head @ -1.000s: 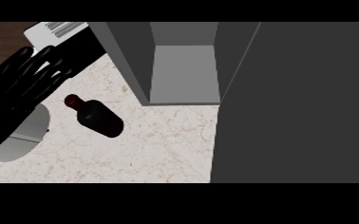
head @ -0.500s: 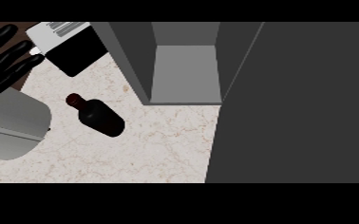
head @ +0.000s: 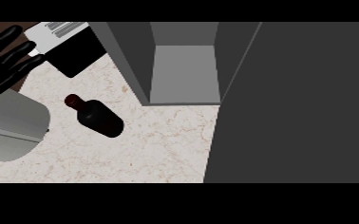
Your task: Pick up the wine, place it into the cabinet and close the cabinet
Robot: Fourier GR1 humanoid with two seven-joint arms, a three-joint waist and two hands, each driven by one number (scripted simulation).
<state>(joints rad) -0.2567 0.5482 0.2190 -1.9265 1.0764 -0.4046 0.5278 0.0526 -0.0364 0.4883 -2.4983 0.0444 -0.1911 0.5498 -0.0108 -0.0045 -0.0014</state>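
Observation:
The dark wine bottle (head: 96, 116) stands upright on the speckled counter (head: 140, 156), its dark red cap up-left in view. My left hand (head: 17, 57) shows at the left edge, up-left of the bottle and apart from it, fingers straight and spread, holding nothing. A grey rounded object fills the lower left. The grey cabinet (head: 182, 73) stands open at the top middle, its inner shelf bare. Its dark door (head: 288, 104) is swung open and covers the right side. My right hand is out of view.
A black box (head: 76, 54) with a white striped part (head: 60, 30) sits at the top left, between my left hand and the cabinet's left wall (head: 126, 57). The open door hides the counter to the right.
My left hand has drawn back toward the upper left edge, away from the bottle, and the grey object now shows more. The bottle and cabinet have not moved.

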